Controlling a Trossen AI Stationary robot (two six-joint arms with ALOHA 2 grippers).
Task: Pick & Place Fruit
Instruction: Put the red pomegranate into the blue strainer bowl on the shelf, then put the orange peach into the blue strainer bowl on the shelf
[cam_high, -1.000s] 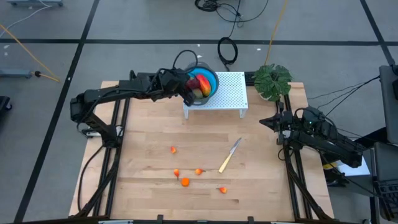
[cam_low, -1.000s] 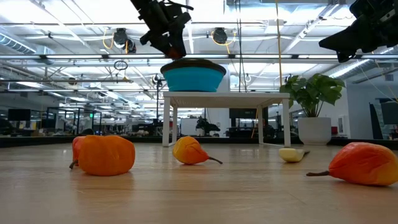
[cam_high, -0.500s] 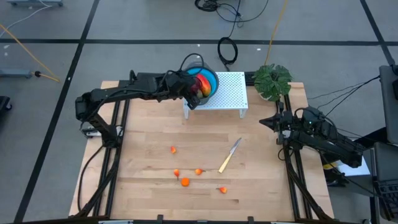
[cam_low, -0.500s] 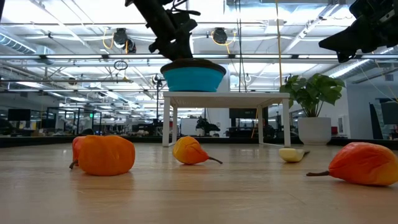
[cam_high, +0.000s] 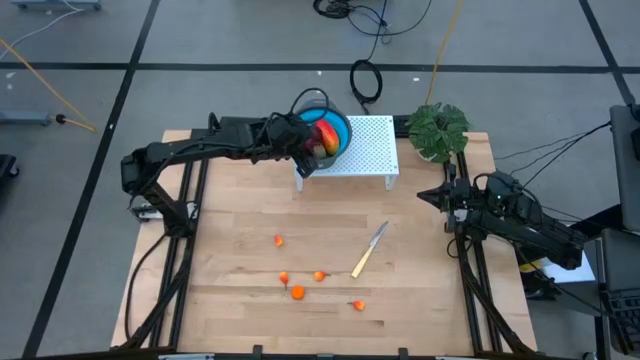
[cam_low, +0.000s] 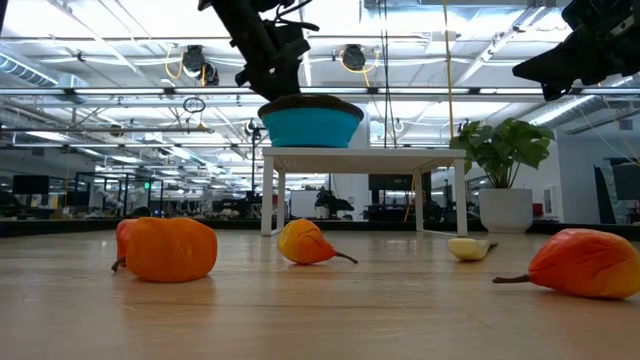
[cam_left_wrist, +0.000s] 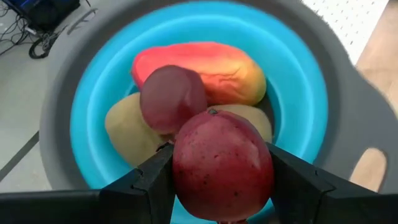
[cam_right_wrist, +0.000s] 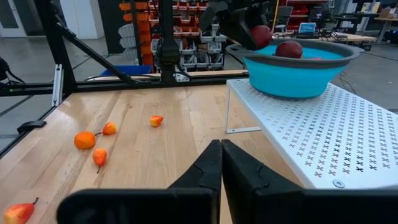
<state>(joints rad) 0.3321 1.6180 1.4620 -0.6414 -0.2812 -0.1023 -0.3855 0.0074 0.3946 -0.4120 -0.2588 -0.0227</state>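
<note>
**Dark red fruit poised over the blue bowl**

Dark red fruit (cam_left_wrist: 222, 163), round with no clear long axis, sits clamped between the left gripper (cam_left_wrist: 217, 186) fingers just above the blue bowl (cam_left_wrist: 298, 81) in the left wrist view. In the bowl lie an oblong red-yellow fruit (cam_left_wrist: 205, 71), its long axis crosswise to the gripper's reach, a second dark red fruit (cam_left_wrist: 172, 96) and two brown-green ones.

From above, the left gripper (cam_high: 303, 148) hangs at the bowl's (cam_high: 342, 125) near rim on the white perforated stand (cam_high: 365, 150); small orange fruits (cam_high: 297, 292) lie well short of the bowl, beside the knife (cam_high: 368, 250).

At table height, the gripper (cam_low: 268, 75) is just over the bowl (cam_low: 310, 122).

The right wrist view shows the right gripper (cam_right_wrist: 221, 163) closed and empty, waiting well apart from the bowl.

The placing step looks nearly done; next calls for opening the fingers, then fetching the orange pieces.
</note>
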